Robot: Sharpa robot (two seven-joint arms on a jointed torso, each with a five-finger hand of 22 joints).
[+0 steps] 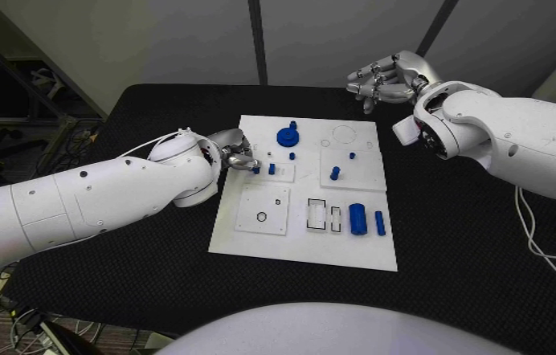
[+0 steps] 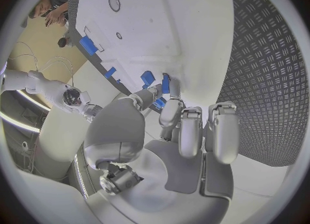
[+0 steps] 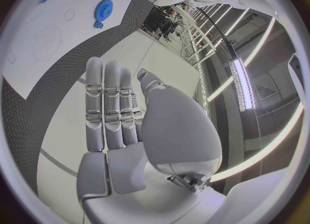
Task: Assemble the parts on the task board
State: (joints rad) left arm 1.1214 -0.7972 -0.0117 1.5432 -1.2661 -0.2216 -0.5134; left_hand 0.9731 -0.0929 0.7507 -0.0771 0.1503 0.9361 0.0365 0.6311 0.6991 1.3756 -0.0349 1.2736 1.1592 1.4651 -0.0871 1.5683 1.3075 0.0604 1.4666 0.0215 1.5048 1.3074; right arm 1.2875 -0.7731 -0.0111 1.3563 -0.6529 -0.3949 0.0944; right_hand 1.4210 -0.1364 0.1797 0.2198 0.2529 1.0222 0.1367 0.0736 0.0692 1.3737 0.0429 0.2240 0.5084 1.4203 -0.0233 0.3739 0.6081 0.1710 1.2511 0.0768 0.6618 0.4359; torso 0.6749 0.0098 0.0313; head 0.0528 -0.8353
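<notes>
Left hand [image 1: 235, 153] pinches a small blue peg [image 1: 256, 169] at the task board [image 1: 304, 250] left edge (white plate, mid-worktop [image 1: 464, 234]); right hand [image 1: 385, 78] hovers beyond the board's far edge, fingers straight, holding nothing.

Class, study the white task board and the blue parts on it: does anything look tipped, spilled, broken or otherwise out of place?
Nothing stands out. The task board lies flat on the black table. The blue gear sits on it, two blue cylinders lie side by side, apparently unassembled. The left hand pinches a small blue part at the board's edge; the right hand is raised beyond it.
</notes>
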